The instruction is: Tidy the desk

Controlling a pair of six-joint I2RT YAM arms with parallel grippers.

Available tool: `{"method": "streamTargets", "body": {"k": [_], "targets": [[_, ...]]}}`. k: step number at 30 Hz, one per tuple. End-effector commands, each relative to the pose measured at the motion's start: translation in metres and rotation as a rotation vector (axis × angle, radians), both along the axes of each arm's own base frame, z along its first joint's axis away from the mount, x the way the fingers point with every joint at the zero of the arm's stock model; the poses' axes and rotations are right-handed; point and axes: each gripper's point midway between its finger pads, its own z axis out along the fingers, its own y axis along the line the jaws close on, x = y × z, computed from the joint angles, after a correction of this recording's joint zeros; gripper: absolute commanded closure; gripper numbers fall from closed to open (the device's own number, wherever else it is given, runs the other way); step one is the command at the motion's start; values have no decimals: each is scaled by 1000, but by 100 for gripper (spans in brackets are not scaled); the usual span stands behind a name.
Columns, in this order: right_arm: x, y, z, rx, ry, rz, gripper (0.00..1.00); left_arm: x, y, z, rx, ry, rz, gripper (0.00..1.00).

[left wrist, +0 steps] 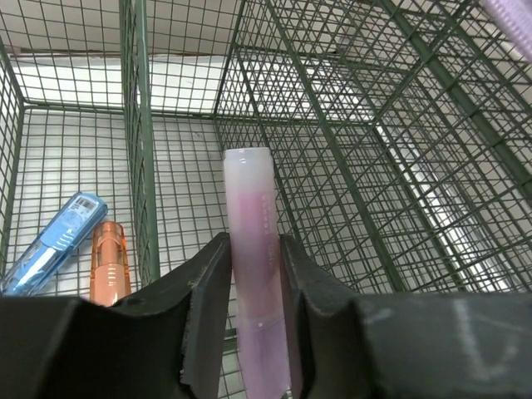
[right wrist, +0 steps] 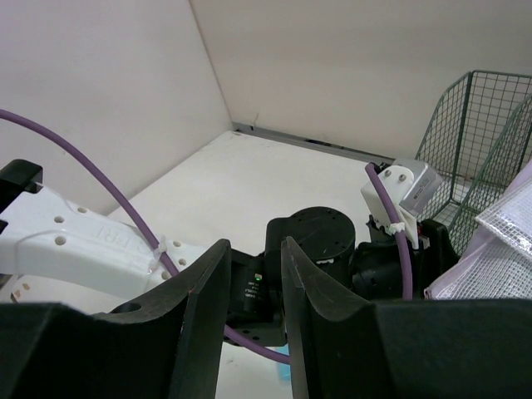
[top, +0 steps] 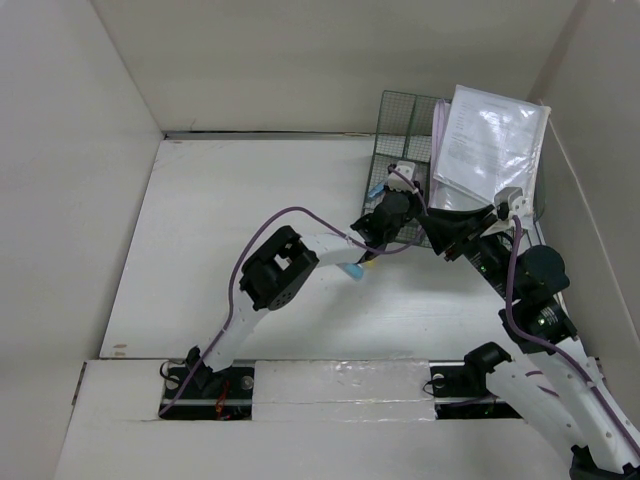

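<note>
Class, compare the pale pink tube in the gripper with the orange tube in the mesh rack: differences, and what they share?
The pale pink translucent plastic tube is clamped in the left gripper; the small orange tube lies free on the floor of the dark green wire-mesh rack. The pink tube is milky and pale; the orange tube is bright. Both are slim cylinders.

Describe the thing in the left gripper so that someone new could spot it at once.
Find the green wire-mesh organizer at the desk's far right corner. There, the left gripper is shut on a pale pink translucent tube, clamped between its fingers. Its neighbours, an orange tube and a blue case, lie past a mesh divider.
</note>
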Motion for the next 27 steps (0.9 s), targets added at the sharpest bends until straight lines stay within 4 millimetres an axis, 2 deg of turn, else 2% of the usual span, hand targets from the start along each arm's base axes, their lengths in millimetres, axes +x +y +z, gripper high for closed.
{"method": "streamTargets", "body": {"k": [1, 5, 9, 10, 12, 13, 15, 16, 21, 22, 25, 26, 27], "targets": [[-1, 1, 10, 14, -43, 2, 64, -3, 0, 40, -86, -44, -3, 75], [1, 2, 8, 11, -40, 5, 64, -7, 6, 47, -93, -51, -3, 59], [2, 2, 8, 11, -38, 4, 64, -8, 11, 59, -97, -57, 4, 51], [2, 2, 8, 11, -38, 4, 64, -10, 13, 69, -108, -65, 7, 51], [2, 3, 8, 10, -37, 6, 64, -11, 17, 74, -109, -69, 13, 49], [2, 3, 8, 11, -38, 5, 64, -12, 22, 88, -127, -81, 25, 49], [1, 3, 9, 11, -40, 7, 64, -16, 29, 93, -134, -91, 30, 49], [1, 3, 8, 12, -38, 7, 64, -18, 33, 107, -149, -108, 37, 48], [1, 3, 8, 10, -39, 8, 64, -23, 46, 119, -150, -118, 55, 49], [1, 3, 9, 11, -40, 7, 64, -23, 48, 120, -152, -117, 60, 51], [0, 2, 10, 13, -44, 7, 64, -27, 46, 114, -137, -96, 37, 63], [0, 2, 10, 13, -44, 7, 64, -28, 43, 111, -129, -85, 23, 78], [-1, 2, 10, 14, -45, 5, 64, -30, 41, 104, -121, -54, 7, 84]]}}
